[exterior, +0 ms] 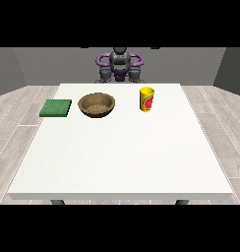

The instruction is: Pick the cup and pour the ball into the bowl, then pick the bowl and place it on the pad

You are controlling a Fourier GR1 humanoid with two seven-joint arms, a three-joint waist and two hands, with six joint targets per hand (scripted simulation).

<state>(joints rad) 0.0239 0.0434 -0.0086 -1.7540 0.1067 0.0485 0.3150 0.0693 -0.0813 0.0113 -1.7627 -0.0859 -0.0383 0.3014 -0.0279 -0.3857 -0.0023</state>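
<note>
A yellow cup [147,99] with a red label stands upright on the white table [122,157], right of centre towards the far edge. Its inside is hidden, so no ball shows. A brown wooden bowl [96,105] sits to its left, with nothing visible in it. A flat green pad [56,108] lies further left, close to the table's left edge. The robot stands behind the far edge with both arms drawn in by its torso. The hand at the view's left [104,75] and the hand at the view's right [136,74] are well behind the objects and touch nothing.
The table's near half is bare white surface. Grey wood-plank floor surrounds the table, with grey walls behind the robot.
</note>
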